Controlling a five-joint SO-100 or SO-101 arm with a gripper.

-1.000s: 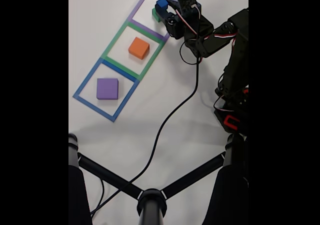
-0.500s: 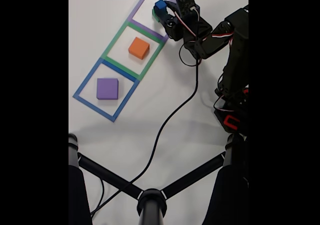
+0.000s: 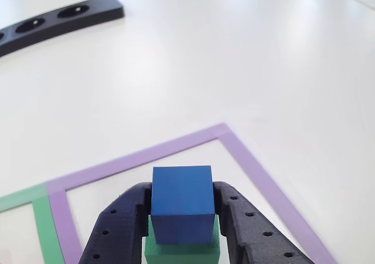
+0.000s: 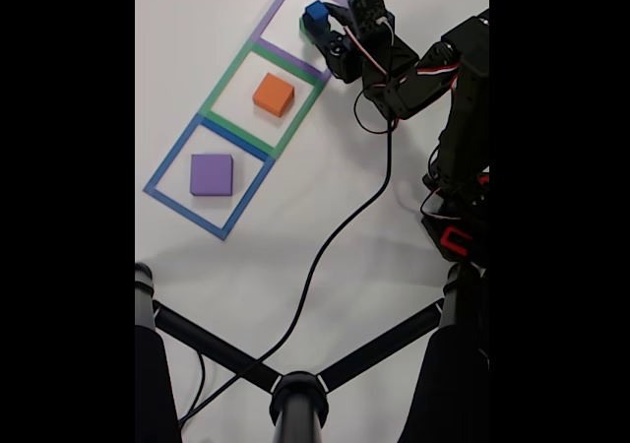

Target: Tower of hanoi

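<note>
Where jaws pinch it, matte blue cube [image 3: 181, 211], seemingly atop green block [image 3: 183, 251].

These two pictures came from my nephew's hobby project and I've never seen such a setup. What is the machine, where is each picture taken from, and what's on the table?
It is a small black robot arm on a white table, ending in a two-fingered claw. The fixed view looks down from above. The other view sits right behind the claw, so you look out between its dark fingers.

Three square outlines are taped on the table: blue, green and purple. A purple block lies in the blue outline, an orange block in the green one. In the purple outline, a small blue cube sits above a green block; the claw's fingers press against the cube's sides, gripping it. The black bar with holes lies further off.
</note>
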